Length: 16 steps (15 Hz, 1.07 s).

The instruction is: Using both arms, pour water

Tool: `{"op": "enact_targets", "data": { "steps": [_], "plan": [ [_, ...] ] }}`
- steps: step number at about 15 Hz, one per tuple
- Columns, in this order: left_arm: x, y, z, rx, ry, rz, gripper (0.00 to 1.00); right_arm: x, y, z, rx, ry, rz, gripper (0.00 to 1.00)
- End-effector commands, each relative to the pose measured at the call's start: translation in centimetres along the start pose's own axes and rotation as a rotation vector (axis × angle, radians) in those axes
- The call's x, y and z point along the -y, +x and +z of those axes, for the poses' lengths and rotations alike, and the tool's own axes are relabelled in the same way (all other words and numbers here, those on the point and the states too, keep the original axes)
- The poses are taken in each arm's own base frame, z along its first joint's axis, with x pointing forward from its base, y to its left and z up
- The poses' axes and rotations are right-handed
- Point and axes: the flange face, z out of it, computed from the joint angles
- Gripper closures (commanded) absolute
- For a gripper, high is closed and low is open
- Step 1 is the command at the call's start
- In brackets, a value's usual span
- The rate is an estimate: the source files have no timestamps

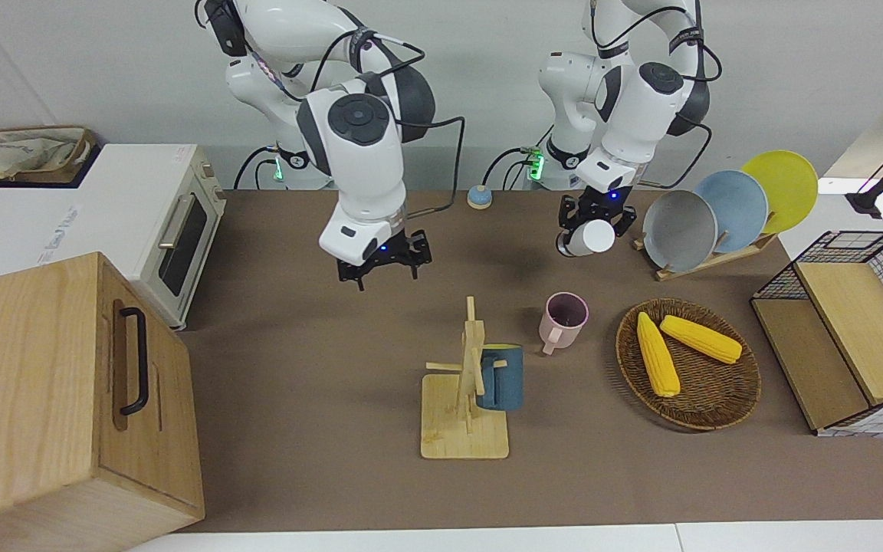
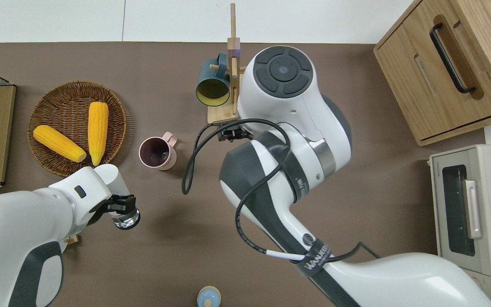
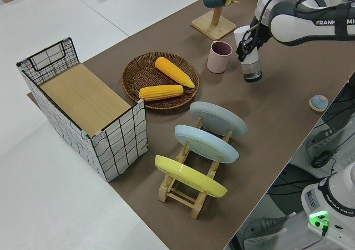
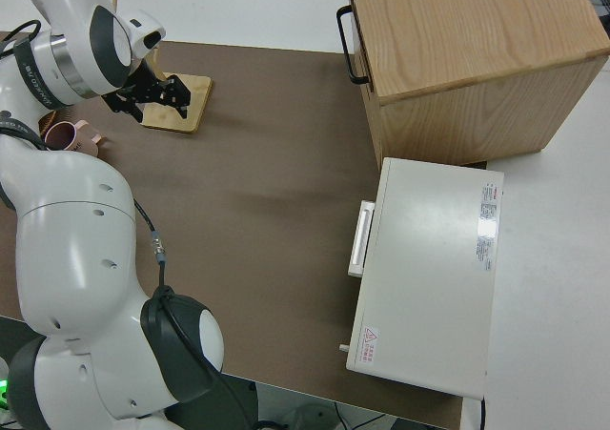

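Brown matting covers the table (image 1: 319, 399), set against a pale wall. On it a pink mug (image 1: 563, 317) stands upright, its inside dark, handle turned away from the robots. Beside it, toward the left arm's end, a basket (image 1: 717, 406) holds two corn cobs (image 1: 657, 353). A blue mug (image 1: 500, 376) hangs on a wooden rack (image 1: 463, 429), farther from the robots than the pink mug. The left gripper (image 2: 119, 205) is closed around a white container (image 2: 126, 218), held up over bare matting on the robots' side of the pink mug. The right gripper (image 1: 377, 262) hangs empty, fingers spread, with the pink mug well apart from it toward the left arm's end.
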Motion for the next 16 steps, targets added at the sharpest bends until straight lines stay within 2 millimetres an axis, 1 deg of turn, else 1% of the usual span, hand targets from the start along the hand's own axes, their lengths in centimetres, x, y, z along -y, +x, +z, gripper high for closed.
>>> {"op": "enact_targets", "data": {
  "steps": [1, 3, 7, 9, 11, 13, 14, 15, 16],
  "plan": [
    [-1.2, 0.6, 0.6, -0.022, -0.015, -0.017, 1.0, -6.4, -3.3, -2.0, 0.042, -0.026, -0.031, 0.017],
    [-1.1, 0.9, 1.4, -0.004, -0.011, -0.018, 1.0, -8.8, -4.4, -3.3, 0.041, -0.033, -0.029, 0.017],
    [-1.3, 1.9, 2.4, 0.023, -0.003, -0.015, 1.0, -13.3, -7.1, -4.4, 0.045, -0.04, 0.049, 0.017],
    [-1.4, 2.3, 2.7, 0.042, -0.001, -0.011, 1.0, -16.2, -8.2, -5.2, 0.038, -0.004, 0.109, 0.017],
    [-1.5, 3.3, 2.7, 0.072, 0.003, -0.013, 1.0, -19.4, -8.8, -5.4, 0.036, 0.022, 0.161, 0.017],
    [-1.6, 4.5, 2.6, 0.111, 0.008, -0.011, 1.0, -20.7, -9.4, -5.9, 0.037, 0.014, 0.152, 0.017],
    [-1.7, 4.9, 2.9, 0.137, 0.011, -0.012, 1.0, -21.3, -9.7, -6.2, 0.034, 0.012, 0.159, 0.017],
    [-1.7, 5.3, 2.9, 0.148, 0.011, -0.014, 1.0, -21.2, -10.2, -6.9, 0.031, 0.01, 0.159, 0.017],
    [-1.7, 5.6, 3.1, 0.163, 0.013, -0.015, 1.0, -21.2, -10.6, -7.2, 0.045, 0.011, 0.162, 0.017]
  ]
}}
